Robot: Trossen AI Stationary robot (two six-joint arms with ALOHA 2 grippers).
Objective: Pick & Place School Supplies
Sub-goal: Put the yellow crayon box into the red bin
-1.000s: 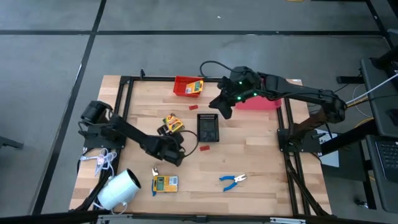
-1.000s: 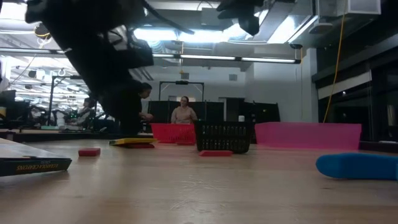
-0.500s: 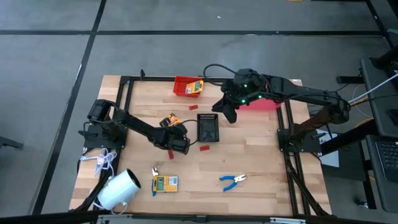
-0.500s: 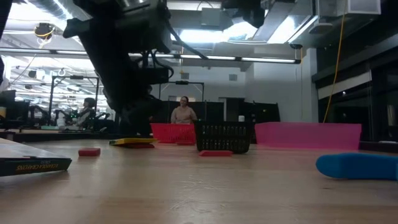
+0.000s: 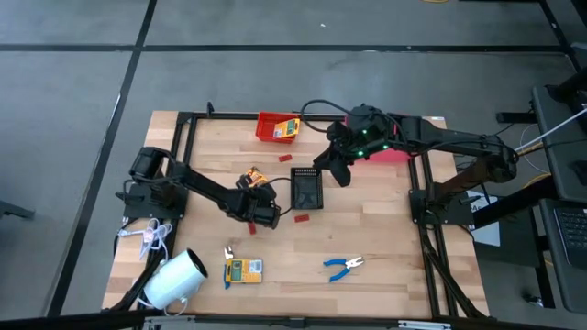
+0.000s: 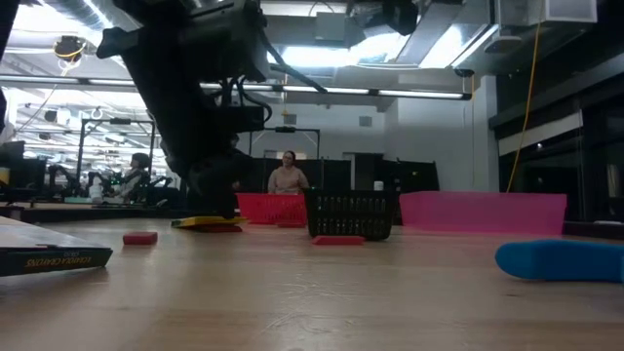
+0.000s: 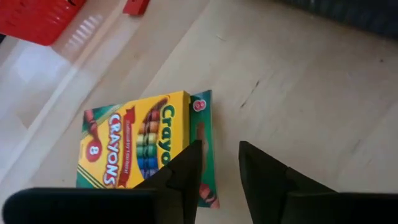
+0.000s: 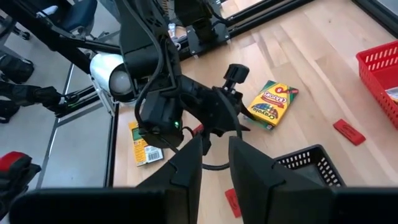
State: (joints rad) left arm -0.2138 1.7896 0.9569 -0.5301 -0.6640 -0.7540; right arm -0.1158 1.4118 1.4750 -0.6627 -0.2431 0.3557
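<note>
One yellow-and-green crayon box lies flat on the wood. My left gripper hangs just over its green short edge, fingers a narrow gap apart. A second box lies near the front edge. A third box sits in the red bin. Flat red pieces lie around the black basket. Blue-handled pliers lie front right. My right gripper hovers above the basket's far right corner, slightly open. My left gripper comes at the crayon box from above, slanting toward the table's far side. One finger shows over the box's green edge, the other over bare wood. I cannot tell whether it touches the box.
A pink bin lies under the right arm. A big white roll and a white cord bundle sit at the front left corner. A black frame borders the table. Bare wood lies right of the basket.
My left gripper has moved a little toward the table's far edge, over the crayon box by the basket. My right gripper has drifted slightly toward the near and right edges, above the basket's far corner.
</note>
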